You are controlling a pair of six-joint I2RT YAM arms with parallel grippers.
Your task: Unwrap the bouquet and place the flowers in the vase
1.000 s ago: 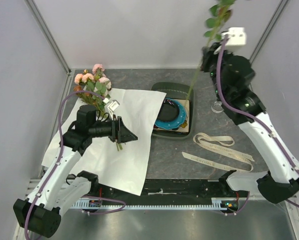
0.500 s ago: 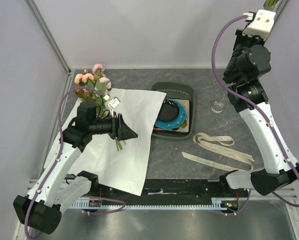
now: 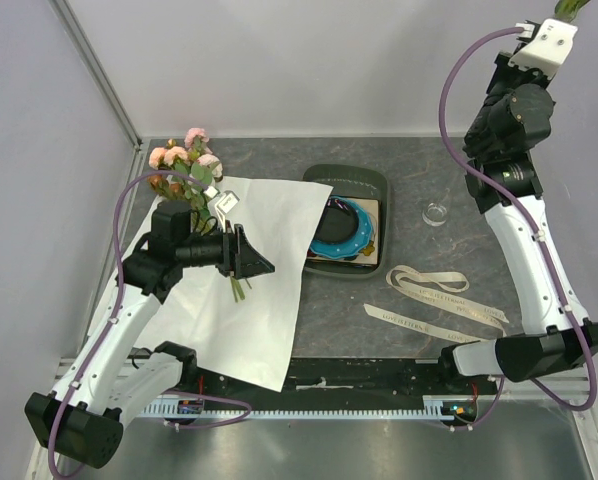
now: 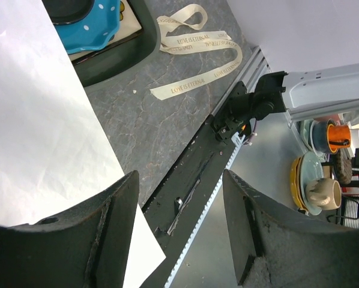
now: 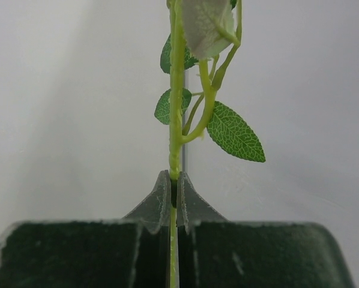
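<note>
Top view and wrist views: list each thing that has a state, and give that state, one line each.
Paper wrap: opened out flat on the table.
Ribbon: untied, lying loose.
Bunch of roses: unwrapped, lying across the paper's far left corner.
Single stem: pinched upright in the right jaws.
Vase: upright, no flowers in it.
Left jaws: open, holding nothing.
Right jaws: shut on the single stem.

Matt white paper wrap (image 3: 259, 310) — clear glossy glass vase (image 3: 436, 213) — satiny ribbon (image 4: 188, 86).

Pink roses (image 3: 184, 158) lie on the opened white wrap (image 3: 249, 300), one leafy stem (image 5: 175, 120) aloft, clear vase (image 3: 436, 213) well apart.
</note>
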